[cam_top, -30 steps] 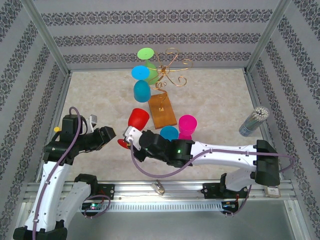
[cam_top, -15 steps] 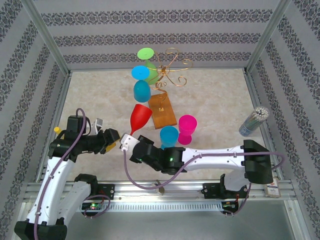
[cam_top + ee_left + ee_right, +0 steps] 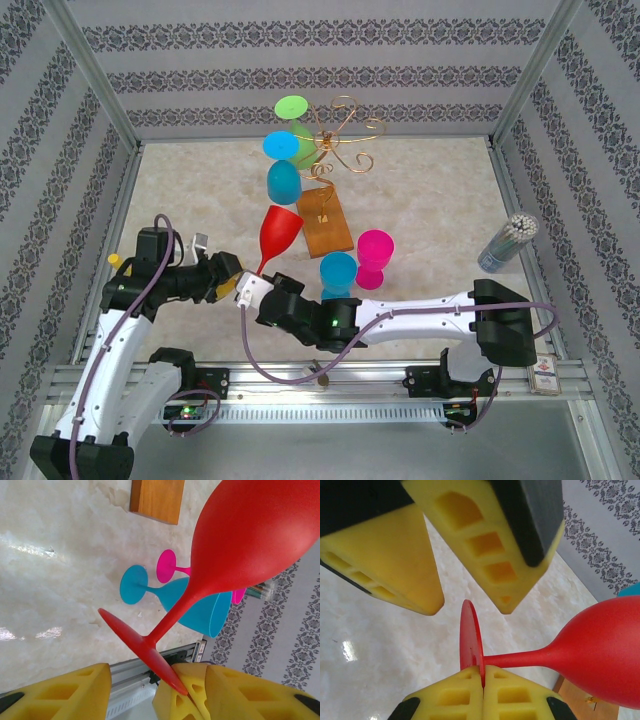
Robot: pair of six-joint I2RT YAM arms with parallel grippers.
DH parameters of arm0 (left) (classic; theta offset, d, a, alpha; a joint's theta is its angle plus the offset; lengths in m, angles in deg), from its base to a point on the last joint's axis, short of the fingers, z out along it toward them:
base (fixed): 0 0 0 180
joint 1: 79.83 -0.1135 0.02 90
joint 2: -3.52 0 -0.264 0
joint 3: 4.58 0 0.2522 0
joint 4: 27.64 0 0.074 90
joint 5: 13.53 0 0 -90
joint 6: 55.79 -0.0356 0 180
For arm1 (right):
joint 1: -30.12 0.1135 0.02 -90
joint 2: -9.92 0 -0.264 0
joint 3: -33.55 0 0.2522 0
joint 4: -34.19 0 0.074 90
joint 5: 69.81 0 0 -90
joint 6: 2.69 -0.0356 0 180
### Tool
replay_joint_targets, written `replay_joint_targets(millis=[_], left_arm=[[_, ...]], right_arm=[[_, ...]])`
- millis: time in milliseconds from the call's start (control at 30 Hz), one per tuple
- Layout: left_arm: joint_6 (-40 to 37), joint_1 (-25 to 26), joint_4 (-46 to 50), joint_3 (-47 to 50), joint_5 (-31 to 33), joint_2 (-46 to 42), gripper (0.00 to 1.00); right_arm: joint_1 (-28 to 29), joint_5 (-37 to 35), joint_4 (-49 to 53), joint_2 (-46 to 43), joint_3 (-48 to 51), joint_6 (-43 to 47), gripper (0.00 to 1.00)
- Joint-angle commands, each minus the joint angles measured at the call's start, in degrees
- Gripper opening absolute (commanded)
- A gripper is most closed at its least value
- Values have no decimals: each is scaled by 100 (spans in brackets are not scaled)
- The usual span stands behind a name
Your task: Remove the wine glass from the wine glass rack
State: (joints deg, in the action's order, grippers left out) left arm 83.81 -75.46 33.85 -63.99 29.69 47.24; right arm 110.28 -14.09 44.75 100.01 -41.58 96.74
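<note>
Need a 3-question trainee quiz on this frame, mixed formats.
1. True or false: the right end effector is shut on the round foot of the red plastic wine glass.
2. The left end effector is: A) open, its jaws either side of that foot's rim; B) shut on the stem; C) shut on the bowl.
3. Fill in the colour: beside the blue plastic wine glass on the marble-look table stands a ___ one.
Key: 1 true; 2 A; 3 pink wine glass.
</note>
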Motion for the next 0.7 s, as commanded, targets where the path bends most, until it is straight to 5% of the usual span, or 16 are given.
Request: replay_joint_targets(millis=[0,667], left_arm=[[150,-76,-345,69,-146,47,52],[313,-67,-926,184,-270,405,37]], right_arm=[[70,-228,-216,35,-112,120,0],[96,-224,-374,207,-378,392,0]])
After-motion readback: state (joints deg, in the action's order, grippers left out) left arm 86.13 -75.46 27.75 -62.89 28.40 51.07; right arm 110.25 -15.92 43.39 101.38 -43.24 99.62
